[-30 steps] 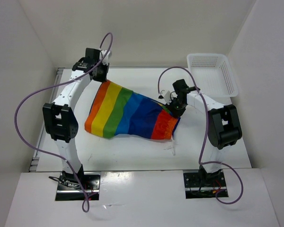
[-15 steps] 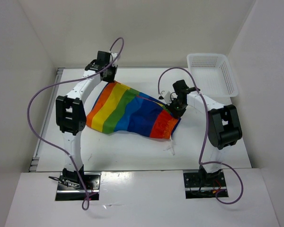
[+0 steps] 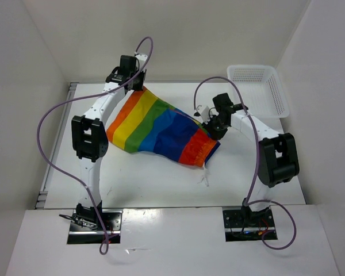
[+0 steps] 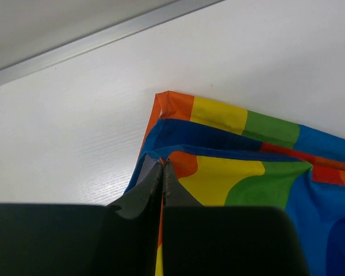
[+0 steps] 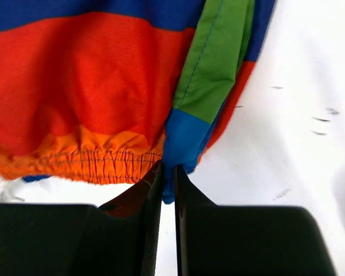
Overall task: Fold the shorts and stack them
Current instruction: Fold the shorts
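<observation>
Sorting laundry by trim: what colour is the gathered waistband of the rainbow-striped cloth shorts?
Orange gathered waistband, best seen in the right wrist view.

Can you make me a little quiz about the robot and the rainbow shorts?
1. True or false: the shorts lie inside the white basket.
2. Which gripper pinches the shorts? A) only the left gripper B) only the right gripper C) both
3. Fill in: the gathered waistband beside the right gripper is ____.
Key: 1 false, they are over the table, apart from the basket. 2 C. 3 orange.
</observation>
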Robot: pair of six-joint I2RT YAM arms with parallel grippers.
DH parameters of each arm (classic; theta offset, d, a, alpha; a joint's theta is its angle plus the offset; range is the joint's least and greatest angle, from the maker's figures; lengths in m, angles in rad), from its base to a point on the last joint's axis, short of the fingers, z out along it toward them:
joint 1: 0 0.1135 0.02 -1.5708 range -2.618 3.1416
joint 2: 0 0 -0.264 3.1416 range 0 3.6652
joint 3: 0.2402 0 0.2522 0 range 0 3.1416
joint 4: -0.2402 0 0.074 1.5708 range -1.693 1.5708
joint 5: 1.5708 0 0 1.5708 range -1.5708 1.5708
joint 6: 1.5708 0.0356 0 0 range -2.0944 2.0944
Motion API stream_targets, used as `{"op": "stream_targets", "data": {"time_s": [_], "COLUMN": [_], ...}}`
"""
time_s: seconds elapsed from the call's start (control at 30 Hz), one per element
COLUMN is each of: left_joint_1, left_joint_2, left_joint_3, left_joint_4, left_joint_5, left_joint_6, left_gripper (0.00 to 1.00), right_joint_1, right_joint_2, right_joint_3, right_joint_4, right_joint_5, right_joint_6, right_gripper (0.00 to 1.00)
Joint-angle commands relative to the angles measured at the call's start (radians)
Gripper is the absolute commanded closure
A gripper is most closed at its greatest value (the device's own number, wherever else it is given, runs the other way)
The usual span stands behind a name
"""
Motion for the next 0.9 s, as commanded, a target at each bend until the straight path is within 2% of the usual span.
{"op": "stream_targets", "data": {"time_s": [0.0,0.13,0.23,0.4,0.57,0.6,0.63,0.67,0.7,0.77,0.8,0.87], "left_joint_1": [-0.004,-0.022,-0.050,-0.075,-0.065,-0.065,-0.065,-0.065,-0.065,-0.076,-0.076,-0.062], "left_joint_2": [-0.005,-0.017,0.017,0.153,0.360,0.400,0.490,0.539,0.593,0.600,0.600,0.611], "left_joint_3": [0.059,0.091,0.117,0.229,0.492,0.640,0.728,0.825,1.043,0.949,0.949,1.023], "left_joint_4": [0.027,0.018,0.027,0.018,-0.078,-0.106,-0.138,-0.214,-0.252,-0.237,-0.249,-0.316], "left_joint_5": [0.017,0.039,0.027,-0.015,-0.052,-0.052,-0.052,-0.052,-0.061,-0.108,-0.108,-0.072], "left_joint_6": [0.003,0.003,0.003,0.003,0.003,0.003,0.003,0.003,0.003,0.003,0.003,0.003], "left_gripper": [1.00,1.00,0.98,0.96,0.93,0.90,0.78,0.66,0.54,0.36,0.30,0.21], "right_joint_1": [-0.017,-0.027,-0.047,-0.112,-0.146,-0.146,-0.146,-0.146,-0.146,-0.155,-0.155,-0.164], "right_joint_2": [-0.097,-0.174,-0.174,-0.141,-0.086,-0.085,-0.073,-0.058,-0.058,-0.049,-0.049,-0.049], "right_joint_3": [0.075,0.002,-0.065,-0.112,-0.112,-0.112,-0.112,-0.112,-0.112,-0.103,-0.093,-0.083], "right_joint_4": [-0.038,-0.009,0.029,0.107,0.187,0.199,0.218,0.218,0.229,0.229,0.229,0.229], "right_joint_5": [-0.043,-0.062,-0.036,-0.007,0.041,0.041,0.056,0.067,0.090,0.116,0.147,0.177], "right_joint_6": [0.012,0.012,0.012,0.040,0.116,0.125,0.147,0.161,0.161,0.172,0.172,0.182], "right_gripper": [1.00,1.00,1.00,1.00,1.00,1.00,0.95,0.82,0.57,0.39,0.29,0.26]}}
